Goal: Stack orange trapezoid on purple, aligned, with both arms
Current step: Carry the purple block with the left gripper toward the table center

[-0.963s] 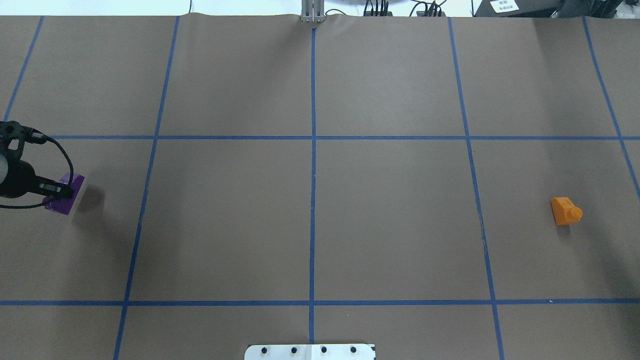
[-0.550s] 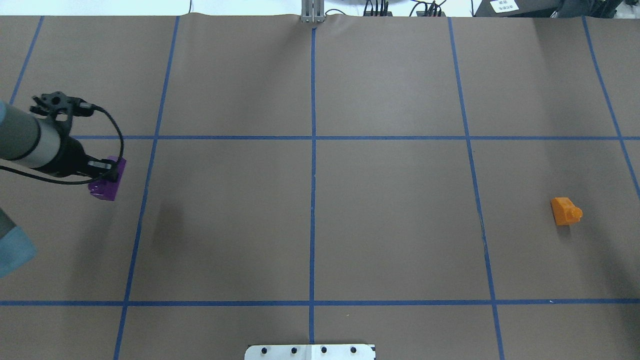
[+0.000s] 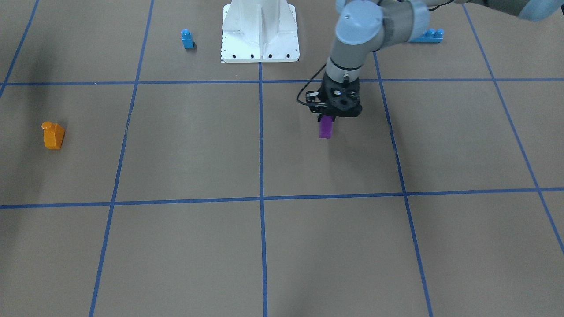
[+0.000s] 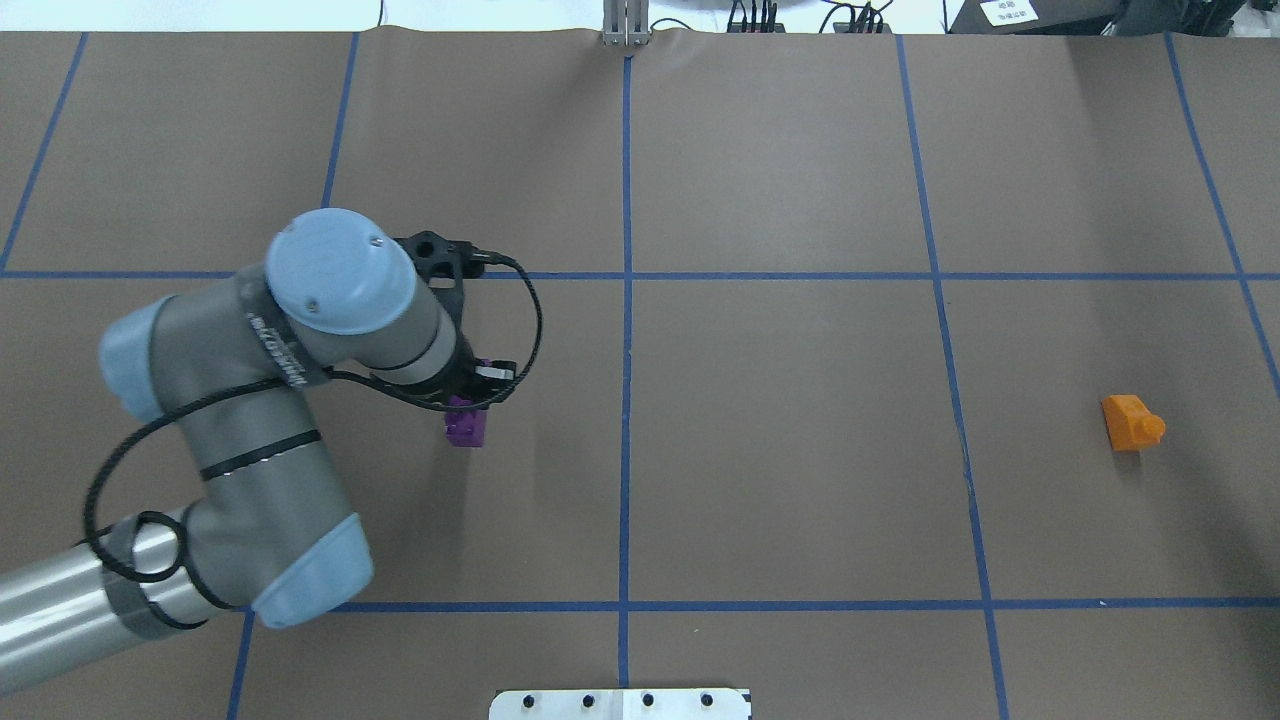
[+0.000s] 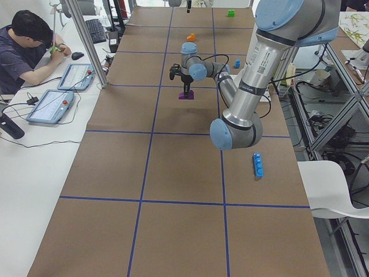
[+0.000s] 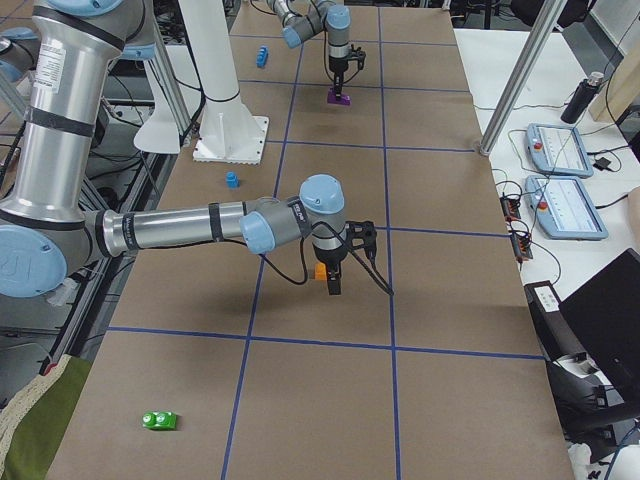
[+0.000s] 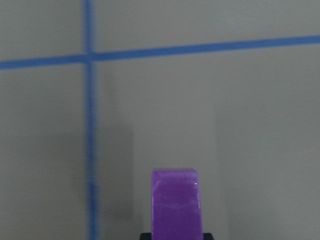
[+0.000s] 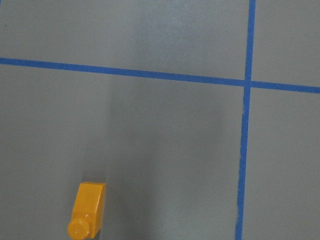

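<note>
**Purple brick pinched by the left gripper; orange brick not yet taken**

The worktop (image 4: 800, 450) is divided into squares by blue tape. The left arm (image 4: 250, 400) is reached in over the square just left of the centre line. The right arm (image 6: 180, 228) is shown mainly by the right side view, stretched out over the worktop.

The left gripper (image 3: 327, 119) is pinched on the top of the purple brick (image 4: 466, 427), which hangs below it. The brick is clear of the worktop. Whether the right gripper (image 6: 333, 283) is spread or pressed together cannot be told, as only the side view shows it, just beside the orange brick (image 4: 1128, 422). That brick lies free on the worktop, well apart from the purple one.

Several failures are judged possible:

- The glossy purple brick could be twisted in so narrow a pinch and set down askew, so alignment would be lost.
- It could be tipped on release.
- The orange brick could be squeezed out if one finger is closed on its slope.
- If the purple brick is left unheld, it could be shoved across the paper when the orange is pressed on.
</note>
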Motion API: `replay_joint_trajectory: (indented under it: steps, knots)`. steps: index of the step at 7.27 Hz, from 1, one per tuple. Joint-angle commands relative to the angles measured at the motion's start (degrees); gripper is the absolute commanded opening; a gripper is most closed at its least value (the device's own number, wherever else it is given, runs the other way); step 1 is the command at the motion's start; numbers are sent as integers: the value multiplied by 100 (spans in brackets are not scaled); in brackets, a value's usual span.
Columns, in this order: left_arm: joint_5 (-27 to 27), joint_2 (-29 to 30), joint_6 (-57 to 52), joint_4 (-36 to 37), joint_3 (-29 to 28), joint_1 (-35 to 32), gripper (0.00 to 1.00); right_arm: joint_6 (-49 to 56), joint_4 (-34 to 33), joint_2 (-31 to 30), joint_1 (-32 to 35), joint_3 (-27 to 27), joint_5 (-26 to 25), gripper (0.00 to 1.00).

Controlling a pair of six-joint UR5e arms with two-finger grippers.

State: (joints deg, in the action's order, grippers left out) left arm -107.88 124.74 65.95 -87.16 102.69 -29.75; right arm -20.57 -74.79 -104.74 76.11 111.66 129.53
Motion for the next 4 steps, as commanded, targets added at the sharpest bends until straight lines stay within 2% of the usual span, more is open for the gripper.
replay_joint_trajectory:
  steps: [1, 4]
  knots:
    - [302, 1074, 173, 50, -1071, 312, 0, 0, 0, 6, 0, -4, 2, 100]
    - [303, 1534, 242, -467, -1935, 373, 0, 0, 0, -2, 0, -4, 2, 100]
